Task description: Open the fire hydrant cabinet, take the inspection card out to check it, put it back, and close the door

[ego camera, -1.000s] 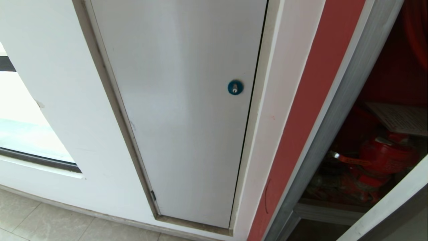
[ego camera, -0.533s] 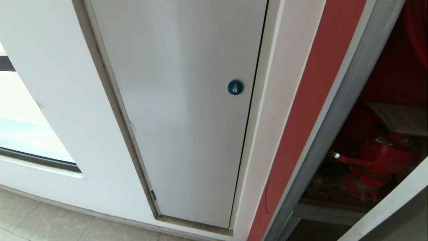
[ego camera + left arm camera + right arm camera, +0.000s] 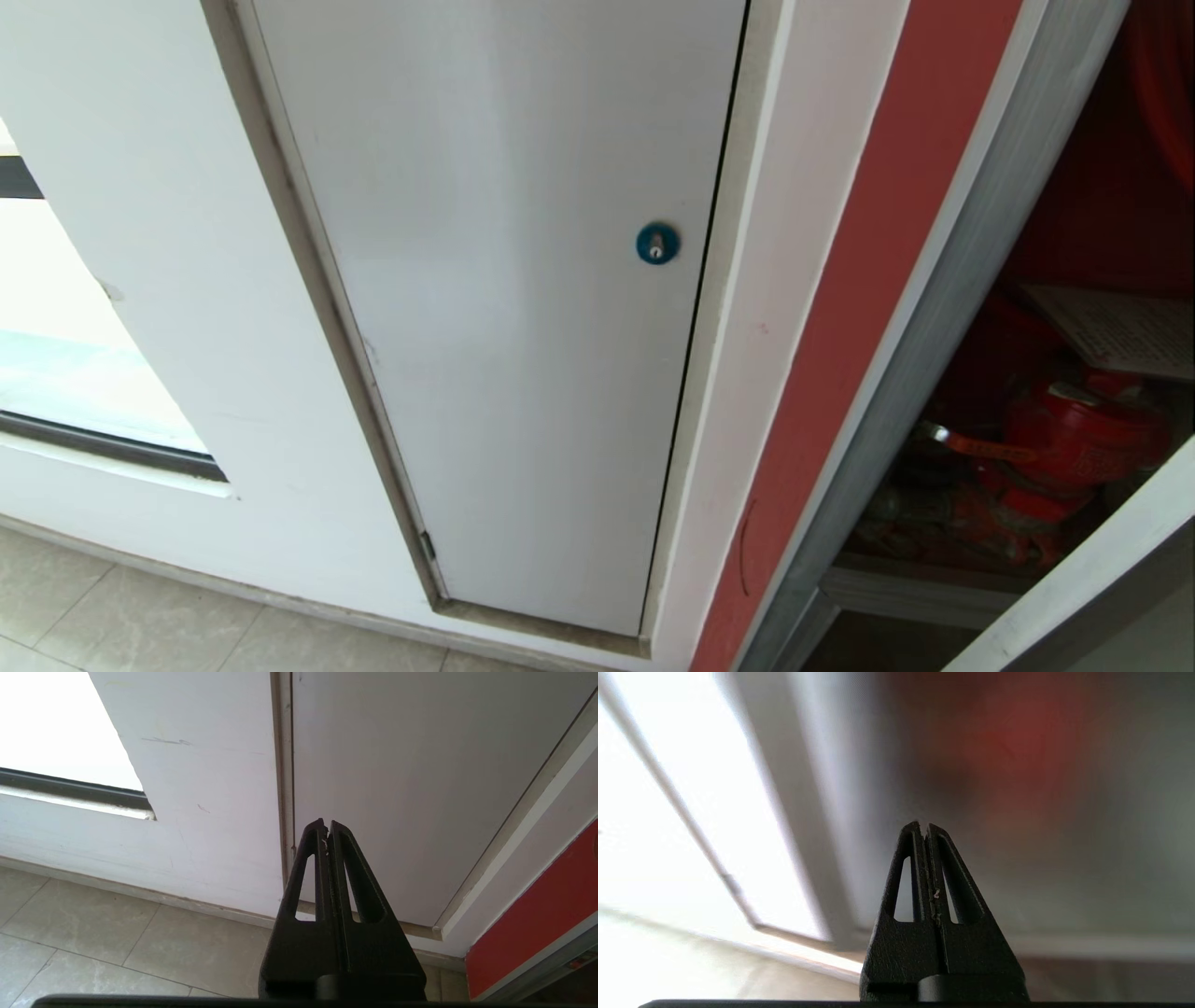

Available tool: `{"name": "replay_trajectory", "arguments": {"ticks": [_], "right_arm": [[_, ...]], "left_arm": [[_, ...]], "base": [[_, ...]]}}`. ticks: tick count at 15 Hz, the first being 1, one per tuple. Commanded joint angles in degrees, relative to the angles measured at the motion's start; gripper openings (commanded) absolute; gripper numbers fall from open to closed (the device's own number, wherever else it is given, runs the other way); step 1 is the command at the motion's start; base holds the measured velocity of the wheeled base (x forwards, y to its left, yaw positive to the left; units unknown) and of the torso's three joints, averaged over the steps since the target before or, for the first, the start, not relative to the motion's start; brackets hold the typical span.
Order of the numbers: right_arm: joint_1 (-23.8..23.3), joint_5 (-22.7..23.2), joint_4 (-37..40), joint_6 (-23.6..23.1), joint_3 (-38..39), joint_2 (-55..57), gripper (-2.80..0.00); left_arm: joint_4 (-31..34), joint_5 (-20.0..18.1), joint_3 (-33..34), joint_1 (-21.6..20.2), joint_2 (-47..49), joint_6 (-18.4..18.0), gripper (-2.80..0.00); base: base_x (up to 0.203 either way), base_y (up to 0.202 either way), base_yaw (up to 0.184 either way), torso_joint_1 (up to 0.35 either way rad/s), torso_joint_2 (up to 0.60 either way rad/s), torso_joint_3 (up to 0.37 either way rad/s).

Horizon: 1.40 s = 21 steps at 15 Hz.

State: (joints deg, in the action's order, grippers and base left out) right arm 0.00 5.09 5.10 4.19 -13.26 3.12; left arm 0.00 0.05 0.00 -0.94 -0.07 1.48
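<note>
Head view looks down on a white panel [image 3: 504, 308] with a round blue lock [image 3: 657, 244], set in a white wall [image 3: 159, 308] above a tiled floor [image 3: 112, 616]. At the far right the fire hydrant cabinet [image 3: 943, 308] stands open behind its silver frame: inside, the pale inspection card [image 3: 1116, 329] lies tilted just above the red hydrant valve [image 3: 1074, 439]. A pale framed edge, probably the door [image 3: 1092, 579], crosses the lower right corner. Neither arm shows in this view. In the left wrist view the left gripper [image 3: 327, 826] is closed and empty, pointing at the foot of the white panel. In the right wrist view the right gripper [image 3: 924, 828] is closed on nothing, before a blurred grey and red background.
</note>
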Motion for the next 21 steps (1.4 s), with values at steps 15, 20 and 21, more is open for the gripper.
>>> {"name": "replay_trajectory", "arguments": {"ticks": [15,20,21], "right_arm": [[-0.1,29.4,-9.6,1.0,-19.6,32.7,-2.80],[-0.1,27.2,-14.1,0.9,-20.4,38.0,-2.80],[-0.1,27.1,-15.0,0.9,-20.5,39.1,-2.80]], "left_arm": [[0.0,0.0,0.0,0.0,0.1,0.0,-2.80],[0.0,0.0,0.0,0.0,0.1,0.0,-2.80],[0.0,0.0,0.0,0.0,0.1,0.0,-2.80]], "base": [[0.000,0.000,0.000,0.000,0.00,0.000],[0.000,0.000,0.000,0.000,0.00,0.000],[0.000,0.000,0.000,0.000,0.00,0.000]]}}
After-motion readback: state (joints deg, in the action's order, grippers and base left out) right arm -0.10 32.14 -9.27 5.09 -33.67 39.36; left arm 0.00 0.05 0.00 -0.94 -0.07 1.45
